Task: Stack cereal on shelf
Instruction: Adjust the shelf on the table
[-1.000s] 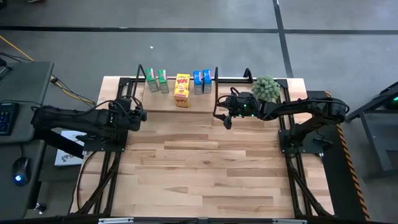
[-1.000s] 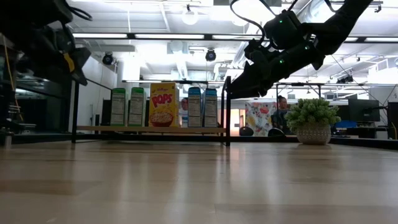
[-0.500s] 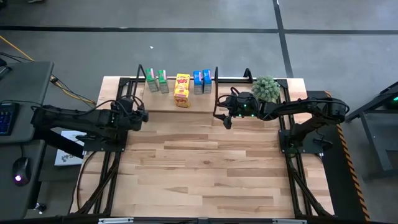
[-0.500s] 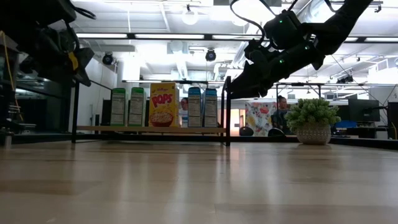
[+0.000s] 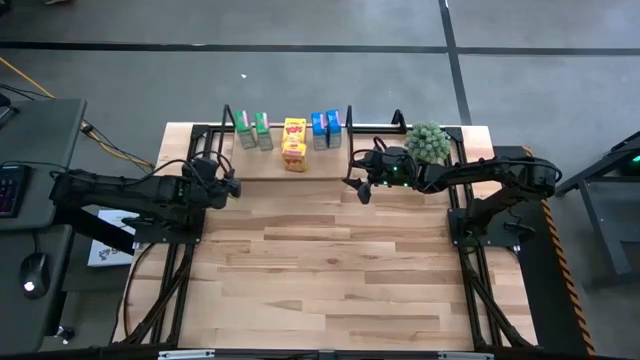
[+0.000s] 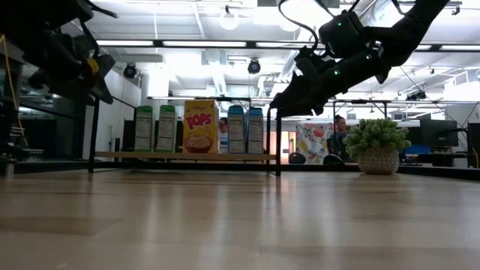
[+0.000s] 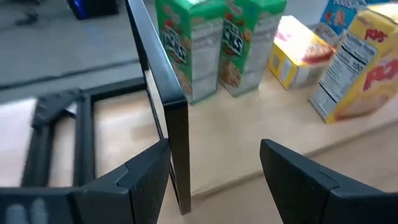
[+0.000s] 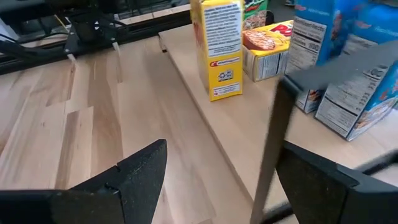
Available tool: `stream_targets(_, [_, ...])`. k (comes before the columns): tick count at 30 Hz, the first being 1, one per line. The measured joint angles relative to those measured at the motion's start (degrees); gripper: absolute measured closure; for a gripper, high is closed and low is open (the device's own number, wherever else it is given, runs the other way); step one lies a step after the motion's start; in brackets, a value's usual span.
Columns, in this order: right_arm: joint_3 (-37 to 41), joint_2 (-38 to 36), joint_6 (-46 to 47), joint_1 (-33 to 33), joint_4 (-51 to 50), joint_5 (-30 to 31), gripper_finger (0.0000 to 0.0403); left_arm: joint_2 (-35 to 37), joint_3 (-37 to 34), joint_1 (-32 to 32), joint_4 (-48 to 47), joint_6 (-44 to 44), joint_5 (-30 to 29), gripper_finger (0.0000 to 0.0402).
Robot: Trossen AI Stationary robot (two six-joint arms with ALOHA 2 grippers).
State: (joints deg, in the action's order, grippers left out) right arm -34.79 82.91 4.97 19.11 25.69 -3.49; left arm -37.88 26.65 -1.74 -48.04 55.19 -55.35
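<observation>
Standing along the back edge of the shelf (image 5: 262, 168), the cereal (image 5: 293, 148) boxes — green, yellow, blue — look light, stiff and crushable; best pinched across the narrow sides, gently. One yellow box lies flat behind the upright one. Left gripper (image 5: 230, 184) hangs off the shelf's left end, right gripper (image 5: 362, 190) off its right end, both spread open, empty.

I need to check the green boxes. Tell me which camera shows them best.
The left wrist view: the two green boxes stand upright, side by side on the shelf, close enough to see their printed panels. The high view shows their tops and sides, but small; the low view shows them small; the right wrist view shows only a sliver behind the yellow box.
</observation>
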Motion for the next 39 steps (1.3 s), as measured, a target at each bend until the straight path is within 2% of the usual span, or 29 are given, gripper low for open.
stream_targets(13, [0.0,0.0,-0.9,0.0,-0.3,-4.0,0.0121,0.0,0.0,-0.1,3.9,-3.3,12.3,0.0165])
stream_targets(21, [0.0,0.0,-0.9,0.0,-2.4,-4.8,0.0121,0.0,0.0,0.0,5.5,-4.9,14.8,0.0165])
stream_targets(26, [0.0,0.0,-0.6,-0.2,-4.5,-6.8,0.0121,0.0,0.0,-0.1,5.9,-4.9,18.6,0.0165])
stream_targets(39, [0.0,0.0,-0.5,-5.1,-5.1,-6.1,0.0121,1.0,0.0,0.0,5.1,-4.5,25.6,0.0165])
